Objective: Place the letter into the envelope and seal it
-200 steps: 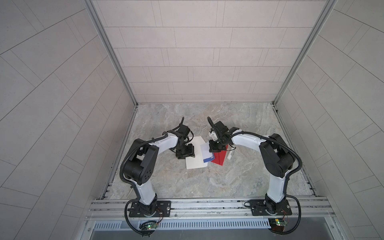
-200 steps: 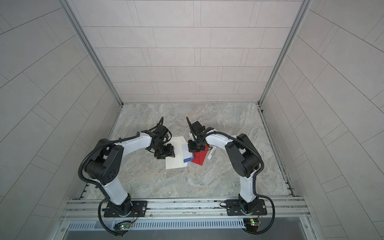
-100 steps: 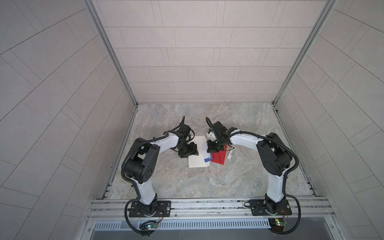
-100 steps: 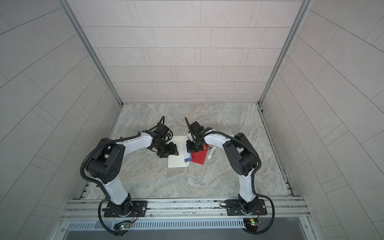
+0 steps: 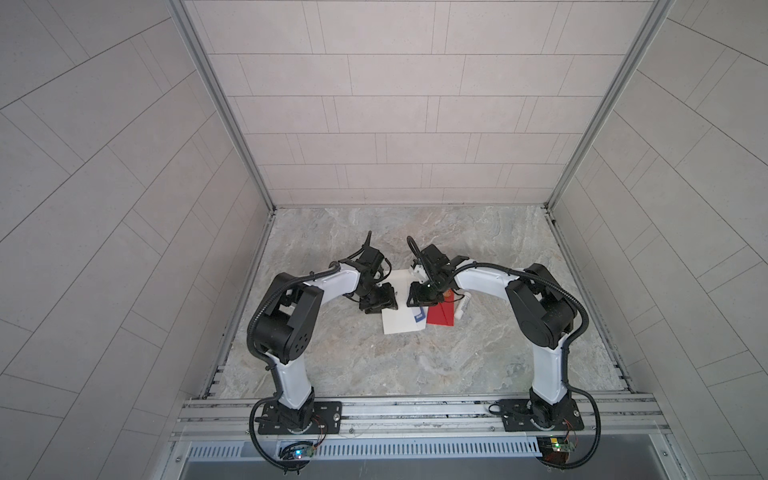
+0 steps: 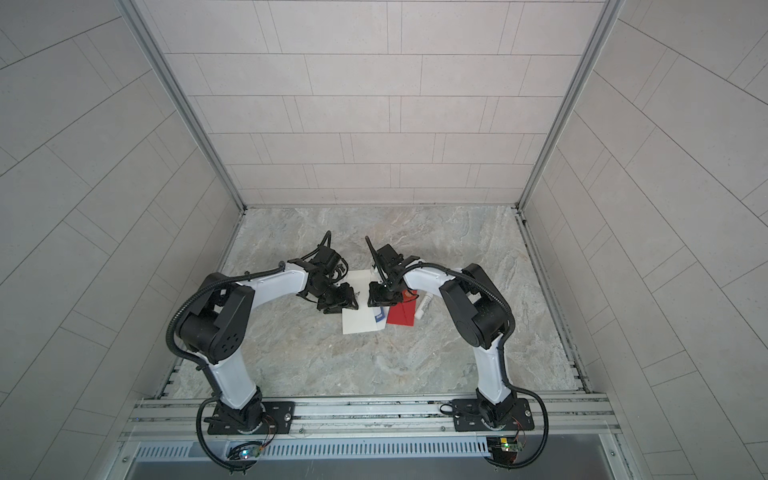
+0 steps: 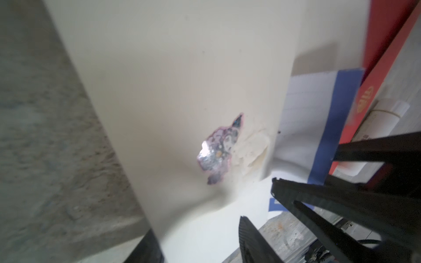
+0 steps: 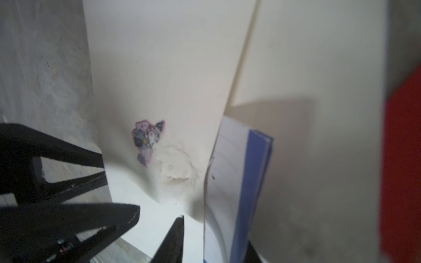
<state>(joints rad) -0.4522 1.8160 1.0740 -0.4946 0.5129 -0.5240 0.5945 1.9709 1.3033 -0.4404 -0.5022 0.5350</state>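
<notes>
Gold lettering on the red packet (image 5: 442, 316) is too blurred to read. The letter (image 5: 420, 316) pokes from the right side of the white envelope (image 5: 399, 326), centre. The left gripper (image 5: 383, 304) and right gripper (image 5: 417, 297), each part open and clamping nothing, have drawn closer.

Two high top views down over the whole table (image 5: 415, 365), both wrist views close on one shared envelope (image 7: 182, 68).

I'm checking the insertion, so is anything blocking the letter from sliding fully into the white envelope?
Nothing visible does. The blue-edged letter is already partly under the envelope flap; the red packet and glue stick lie beside it, outside.
</notes>
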